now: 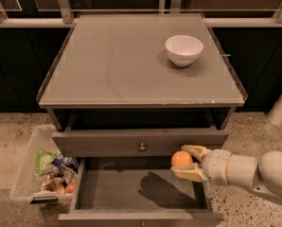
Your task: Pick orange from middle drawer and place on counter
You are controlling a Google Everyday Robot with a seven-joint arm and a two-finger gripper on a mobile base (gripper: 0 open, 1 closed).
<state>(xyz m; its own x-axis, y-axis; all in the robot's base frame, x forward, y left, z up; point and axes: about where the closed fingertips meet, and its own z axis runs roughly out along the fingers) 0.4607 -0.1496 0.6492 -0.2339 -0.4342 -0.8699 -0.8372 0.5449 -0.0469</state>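
My gripper [186,161] reaches in from the right and is shut on the orange [180,159], a small round orange fruit held between the two tan fingers [196,150]. It hangs above the right part of the open middle drawer [131,193], whose flat grey floor is bare and carries the arm's shadow. The orange is level with the front of the closed drawer above. The counter [117,65] is the large grey cabinet top further back and higher up.
A white bowl [183,49] stands on the counter's back right. A clear plastic bin [41,167] with snack packets and a small red fruit sits on the floor left of the drawer. The speckled floor lies on both sides of the cabinet.
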